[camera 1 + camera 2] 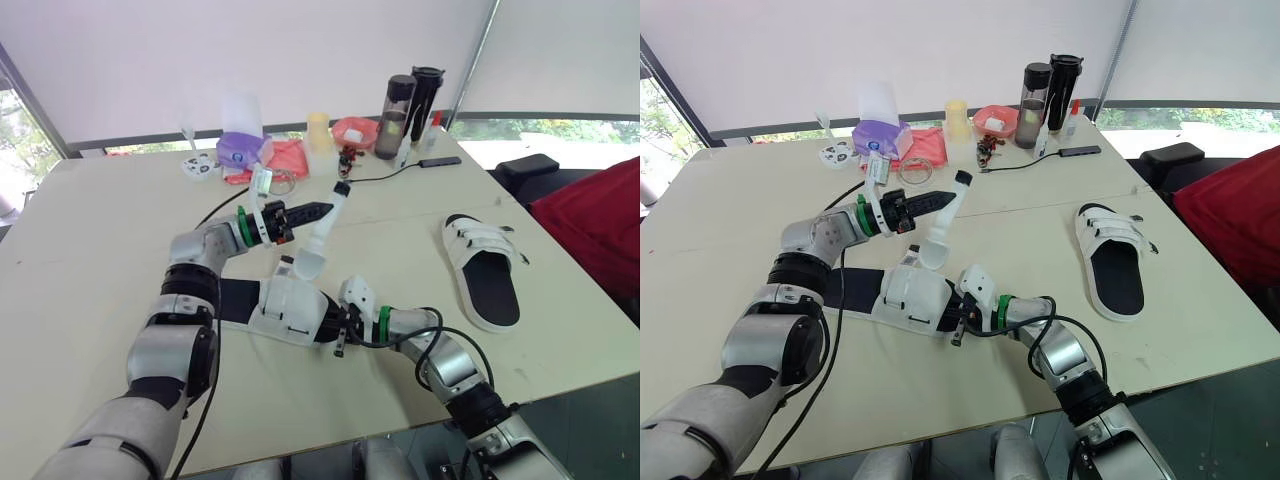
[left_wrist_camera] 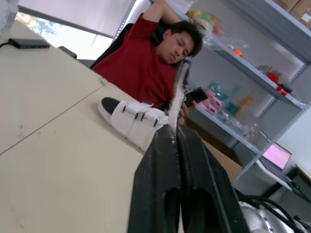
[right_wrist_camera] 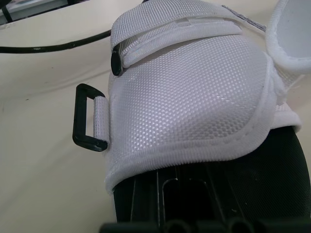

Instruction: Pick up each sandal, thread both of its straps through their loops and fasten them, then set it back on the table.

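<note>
A white sandal with a black sole (image 1: 283, 307) lies at the near middle of the table (image 1: 90, 250). One of its white straps (image 1: 322, 235) stands pulled upward, and my left gripper (image 1: 322, 210) is shut on that strap near its free end; the pinch shows close up in the left wrist view (image 2: 174, 133). My right gripper (image 1: 339, 328) is at the sandal's right end, shut, its fingers reaching over the sole under the upper. In the right wrist view the mesh upper (image 3: 194, 102) and a free black loop (image 3: 87, 117) show. A second white sandal (image 1: 482, 268) lies flat to the right, apart from both grippers.
At the table's far side stand two dark bottles (image 1: 410, 110), a pale cup (image 1: 318, 132), a pink bowl (image 1: 353, 130), a purple tissue box (image 1: 243, 148) and a dark hub (image 1: 440, 161) with a cable. A person in red (image 2: 146, 60) sits past the right edge.
</note>
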Motion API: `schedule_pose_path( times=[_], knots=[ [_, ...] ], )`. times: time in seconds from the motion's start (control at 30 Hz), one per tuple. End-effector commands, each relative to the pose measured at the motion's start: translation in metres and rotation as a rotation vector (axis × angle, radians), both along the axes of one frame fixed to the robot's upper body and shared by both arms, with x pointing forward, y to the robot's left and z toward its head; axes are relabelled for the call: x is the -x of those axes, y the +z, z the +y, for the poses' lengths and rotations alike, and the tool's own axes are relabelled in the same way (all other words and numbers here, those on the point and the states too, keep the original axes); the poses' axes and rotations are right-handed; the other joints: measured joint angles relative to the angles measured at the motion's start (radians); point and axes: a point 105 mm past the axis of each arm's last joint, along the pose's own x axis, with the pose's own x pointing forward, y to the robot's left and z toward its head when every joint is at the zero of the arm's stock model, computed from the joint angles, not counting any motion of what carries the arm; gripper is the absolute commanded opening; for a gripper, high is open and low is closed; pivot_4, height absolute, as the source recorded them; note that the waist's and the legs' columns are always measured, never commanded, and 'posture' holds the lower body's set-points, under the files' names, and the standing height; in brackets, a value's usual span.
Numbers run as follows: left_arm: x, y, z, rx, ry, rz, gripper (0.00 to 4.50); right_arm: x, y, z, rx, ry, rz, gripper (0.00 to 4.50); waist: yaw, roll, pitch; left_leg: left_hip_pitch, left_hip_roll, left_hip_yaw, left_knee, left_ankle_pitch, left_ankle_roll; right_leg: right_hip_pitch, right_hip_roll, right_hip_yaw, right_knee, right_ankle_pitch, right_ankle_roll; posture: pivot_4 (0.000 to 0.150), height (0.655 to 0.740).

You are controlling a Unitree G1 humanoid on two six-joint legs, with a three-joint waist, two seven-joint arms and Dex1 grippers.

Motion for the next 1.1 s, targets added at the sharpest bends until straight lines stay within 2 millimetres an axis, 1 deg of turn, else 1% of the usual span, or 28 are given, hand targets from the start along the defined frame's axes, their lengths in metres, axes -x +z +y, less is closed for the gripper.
schedule_pose_path(
  times=[0.03, 0.1, 0.17, 0.23, 0.3, 0.37, 0.43, 0.53, 0.6, 0.67, 0.7, 0.77, 0.8, 0.83, 0.87, 1.1],
  knots=[
    [0.015, 0.028, 0.002, 0.012, -0.068, -0.132, 0.04, 0.003, -0.059, -0.027, 0.173, -0.116, 0.169, 0.0, 0.0, 0.0, 0.0, 0.0, 0.0, 0.0, 0.0, 0.0, 0.0, 0.0, 0.0, 0.0, 0.0, 0.0, 0.0, 0.15, 0.74],
    [0.029, 0.033, 0.004, -0.019, -0.112, -0.194, 0.04, 0.003, -0.059, -0.028, 0.174, -0.118, 0.168, 0.0, -0.001, 0.001, 0.0, 0.0, 0.0, 0.0, 0.0, 0.0, 0.0, 0.0, 0.0, 0.001, 0.0, 0.0, 0.0, 0.15, 0.74],
    [0.047, 0.03, 0.006, -0.082, -0.169, -0.265, 0.04, 0.004, -0.059, -0.029, 0.175, -0.121, 0.167, 0.0, -0.001, 0.002, 0.0, 0.0, 0.001, 0.0, -0.001, 0.0, 0.0, 0.0, 0.0, 0.001, 0.0, 0.0, 0.0, 0.15, 0.74],
    [0.064, 0.023, 0.01, -0.154, -0.216, -0.308, 0.04, 0.005, -0.06, -0.031, 0.176, -0.123, 0.168, 0.0, 0.001, 0.003, 0.0, 0.001, 0.001, 0.001, -0.002, 0.0, 0.0, 0.0, 0.0, 0.002, 0.0, 0.0, 0.0, 0.15, 0.74],
    [0.088, 0.01, 0.019, -0.233, -0.292, -0.315, 0.04, 0.006, -0.061, -0.032, 0.179, -0.122, 0.169, 0.0, -0.001, 0.004, 0.0, 0.001, 0.001, 0.001, -0.002, 0.0, 0.0, 0.0, 0.0, 0.003, 0.0, 0.0, -0.001, 0.15, 0.74],
    [0.106, -0.001, 0.028, -0.263, -0.335, -0.269, 0.04, 0.006, -0.062, -0.033, 0.183, -0.12, 0.169, 0.0, 0.0, 0.004, 0.0, 0.001, 0.001, 0.001, -0.002, 0.0, 0.0, -0.001, -0.002, 0.005, 0.0, 0.0, -0.001, 0.15, 0.74],
    [0.12, -0.012, 0.033, -0.278, -0.352, -0.22, 0.04, 0.005, -0.062, -0.032, 0.184, -0.116, 0.168, 0.0, 0.001, 0.004, 0.0, 0.001, 0.001, 0.001, -0.003, 0.0, 0.0, -0.001, -0.003, 0.005, -0.001, -0.001, -0.002, 0.15, 0.74],
    [0.133, -0.031, 0.039, -0.311, -0.348, -0.159, 0.04, 0.004, -0.061, -0.031, 0.186, -0.107, 0.165, 0.0, 0.0, 0.005, 0.001, -0.001, 0.002, 0.001, -0.002, -0.001, -0.001, -0.004, -0.004, 0.005, -0.005, -0.001, -0.002, 0.15, 0.74],
    [0.137, -0.039, 0.041, -0.319, -0.34, -0.13, 0.04, 0.003, -0.061, -0.03, 0.187, -0.104, 0.164, 0.0, -0.001, 0.009, 0.001, -0.003, 0.004, 0.001, -0.002, -0.001, -0.001, -0.005, -0.003, 0.004, -0.01, -0.001, -0.002, 0.15, 0.74],
    [0.138, -0.046, 0.045, -0.316, -0.328, -0.101, 0.56, 0.003, -0.061, -0.03, 0.19, -0.096, 0.164, 0.0, -0.002, 0.012, -0.001, -0.01, 0.009, 0.001, -0.003, -0.001, -0.001, -0.005, 0.0, 0.002, -0.019, 0.0, -0.004, 0.15, 0.74],
    [0.139, -0.049, 0.046, -0.313, -0.32, -0.087, 0.84, 0.003, -0.061, -0.03, 0.193, -0.091, 0.164, 0.0, -0.002, 0.011, -0.001, -0.013, 0.009, 0.001, -0.002, -0.001, -0.001, -0.008, 0.0, 0.002, -0.019, 0.0, -0.004, 0.15, 0.74],
    [0.136, -0.048, 0.047, -0.307, -0.256, -0.111, 1.74, 0.003, -0.062, -0.03, 0.198, -0.082, 0.166, 0.0, -0.001, 0.011, -0.001, -0.013, 0.009, 0.003, -0.002, -0.001, -0.001, -0.01, -0.001, 0.002, -0.018, 0.001, -0.006, 0.15, 0.74],
    [0.134, -0.046, 0.047, -0.303, -0.226, -0.123, 2.26, 0.003, -0.062, -0.03, 0.2, -0.079, 0.167, 0.0, 0.0, 0.011, -0.001, -0.013, 0.009, 0.003, -0.002, -0.001, -0.001, -0.011, -0.001, 0.002, -0.018, 0.003, -0.007, 0.15, 0.74],
    [0.134, -0.044, 0.047, -0.299, -0.211, -0.125, 2.76, 0.003, -0.063, -0.03, 0.201, -0.077, 0.168, 0.0, 0.001, 0.011, -0.001, -0.013, 0.009, 0.003, -0.002, -0.001, -0.001, -0.012, 0.0, 0.002, -0.017, 0.003, -0.008, 0.15, 0.74],
    [0.136, -0.043, 0.048, -0.302, -0.206, -0.131, 3.16, 0.002, -0.063, -0.03, 0.201, -0.076, 0.167, 0.0, 0.001, 0.011, -0.001, -0.013, 0.009, 0.003, -0.002, -0.001, -0.001, -0.013, 0.0, 0.002, -0.016, 0.004, -0.008, 0.15, 0.74],
    [0.149, -0.046, 0.06, -0.32, -0.161, -0.083, 3.16, 0.001, -0.063, -0.029, 0.2, -0.072, 0.169, 0.0, 0.0, 0.012, -0.001, -0.011, 0.01, 0.003, -0.003, -0.001, -0.001, -0.014, 0.001, 0.002, -0.014, 0.004, -0.01, 0.15, 0.74]
  ],
)
